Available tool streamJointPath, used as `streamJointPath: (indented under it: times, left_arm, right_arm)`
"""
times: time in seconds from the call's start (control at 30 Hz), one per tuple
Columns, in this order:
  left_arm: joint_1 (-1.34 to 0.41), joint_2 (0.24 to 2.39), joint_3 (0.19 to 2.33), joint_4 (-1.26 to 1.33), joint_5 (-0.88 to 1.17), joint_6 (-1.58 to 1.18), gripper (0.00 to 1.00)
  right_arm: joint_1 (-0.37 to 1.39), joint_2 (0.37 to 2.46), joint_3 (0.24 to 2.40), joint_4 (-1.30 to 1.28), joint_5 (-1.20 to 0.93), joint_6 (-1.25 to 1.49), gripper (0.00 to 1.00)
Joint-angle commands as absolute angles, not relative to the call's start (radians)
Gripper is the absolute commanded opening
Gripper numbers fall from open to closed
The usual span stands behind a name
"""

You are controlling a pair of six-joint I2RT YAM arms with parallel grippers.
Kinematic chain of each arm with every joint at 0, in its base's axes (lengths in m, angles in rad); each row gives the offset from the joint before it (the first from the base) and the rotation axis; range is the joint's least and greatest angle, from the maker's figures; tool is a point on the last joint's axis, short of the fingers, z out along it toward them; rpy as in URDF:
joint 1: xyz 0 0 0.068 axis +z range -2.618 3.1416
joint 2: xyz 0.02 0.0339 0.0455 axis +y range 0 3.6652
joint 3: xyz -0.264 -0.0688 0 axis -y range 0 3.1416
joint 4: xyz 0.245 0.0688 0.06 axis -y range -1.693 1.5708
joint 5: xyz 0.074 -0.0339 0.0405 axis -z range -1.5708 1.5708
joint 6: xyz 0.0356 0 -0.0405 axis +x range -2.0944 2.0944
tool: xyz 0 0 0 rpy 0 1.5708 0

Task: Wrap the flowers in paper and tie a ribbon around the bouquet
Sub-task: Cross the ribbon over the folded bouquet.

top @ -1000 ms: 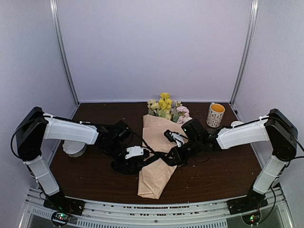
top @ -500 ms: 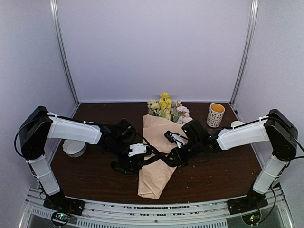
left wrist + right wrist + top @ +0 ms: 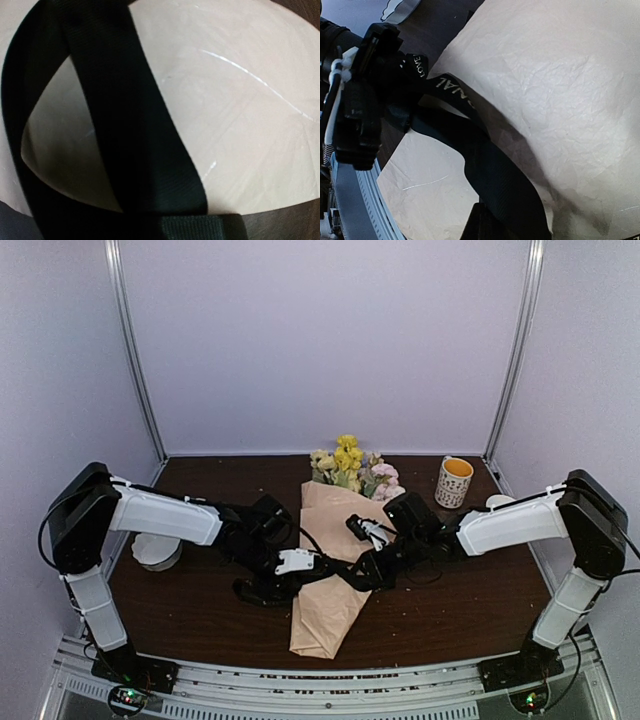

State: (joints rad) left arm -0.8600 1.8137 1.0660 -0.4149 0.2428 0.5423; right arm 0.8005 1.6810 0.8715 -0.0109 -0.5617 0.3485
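The bouquet lies along the table's middle as a tan-peach paper [image 3: 325, 605] cone, with the flowers [image 3: 350, 465] showing yellow, pink and cream at its far, wide end. The black ribbon [image 3: 335, 572] crosses the cone's middle. In the left wrist view the ribbon [image 3: 125, 125] loops close over the paper [image 3: 240, 100], and my own fingers do not show there. My left gripper [image 3: 300, 562] sits at the cone's left edge; the lettered ribbon [image 3: 445, 85] runs into that left gripper [image 3: 370, 95]. My right gripper [image 3: 375, 565] [image 3: 505, 225] is shut on the ribbon at the cone's right edge.
A white mug [image 3: 453, 481] with a yellow inside stands at the back right. A white round object [image 3: 157, 552] rests under the left arm near the table's left edge. Black cables trail on the brown table [image 3: 470, 610] beside both grippers.
My left gripper has slid right, up to the cone's left edge and the ribbon. The right arm and the bouquet have stayed where they were.
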Motion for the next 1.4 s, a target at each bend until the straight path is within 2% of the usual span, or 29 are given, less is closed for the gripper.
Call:
streamJointPath:
  times: [0.0,0.23,0.6,0.7,0.8,0.93,1.1,1.23,1.37]
  left_arm:
    - [-0.86,1.809,1.115,-0.428,0.189,0.514,0.0]
    - [-0.79,1.743,1.109,-0.436,0.068,0.436,0.0]
    - [-0.697,1.745,1.142,-0.481,-0.105,0.373,0.0]
    - [-0.698,1.746,1.15,-0.489,-0.096,0.371,0.0]
    - [-0.697,1.744,1.158,-0.488,-0.063,0.371,0.0]
    - [-0.697,1.74,1.159,-0.489,-0.051,0.373,0.0]
    - [-0.696,1.729,1.156,-0.489,-0.038,0.38,0.0]
    - [-0.696,1.722,1.158,-0.494,-0.039,0.382,0.0]
    - [-0.698,1.718,1.154,-0.494,-0.041,0.385,0.0]
  right_arm:
    - [0.798,1.615,0.851,-0.053,-0.598,0.343,0.0]
    - [0.788,1.495,0.782,-0.216,-0.583,0.316,0.0]
    - [0.743,1.285,0.628,-0.522,-0.587,0.482,0.0]
    - [0.735,1.243,0.619,-0.612,-0.502,0.492,0.0]
    - [0.745,1.245,0.616,-0.592,-0.499,0.492,0.01]
    - [0.781,1.249,0.663,-0.589,-0.462,0.464,0.35]
    - [0.805,1.275,0.748,-0.582,-0.305,0.408,0.55]
    - [0.862,1.354,0.84,-0.629,-0.141,0.394,0.55]
    - [0.972,1.427,0.889,-0.618,-0.111,0.41,0.54]
